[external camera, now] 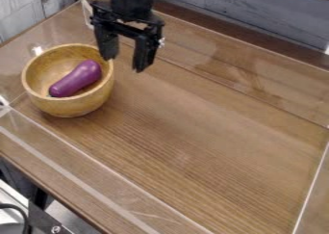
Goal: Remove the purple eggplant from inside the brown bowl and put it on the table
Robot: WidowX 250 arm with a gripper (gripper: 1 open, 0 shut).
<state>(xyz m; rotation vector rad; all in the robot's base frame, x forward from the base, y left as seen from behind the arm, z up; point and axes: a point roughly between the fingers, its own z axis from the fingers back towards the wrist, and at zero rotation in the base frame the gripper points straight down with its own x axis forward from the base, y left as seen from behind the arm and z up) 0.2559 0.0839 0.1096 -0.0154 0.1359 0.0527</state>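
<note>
Purple and glossy, the toy eggplant (77, 78) lies aslant inside the round light-brown wooden bowl (69, 81), at the left of the frame on the wood-grain tabletop (199, 127). Above and to the right of it, in the upper part of the frame, the black pincer (127, 63) hangs wide open near the bowl's right rim, with nothing between its fingers.

We see clear, low walls (257, 24) along the far side. A black cord (15, 217) lies at the bottom left corner. Soft light shines on the brown wood.
</note>
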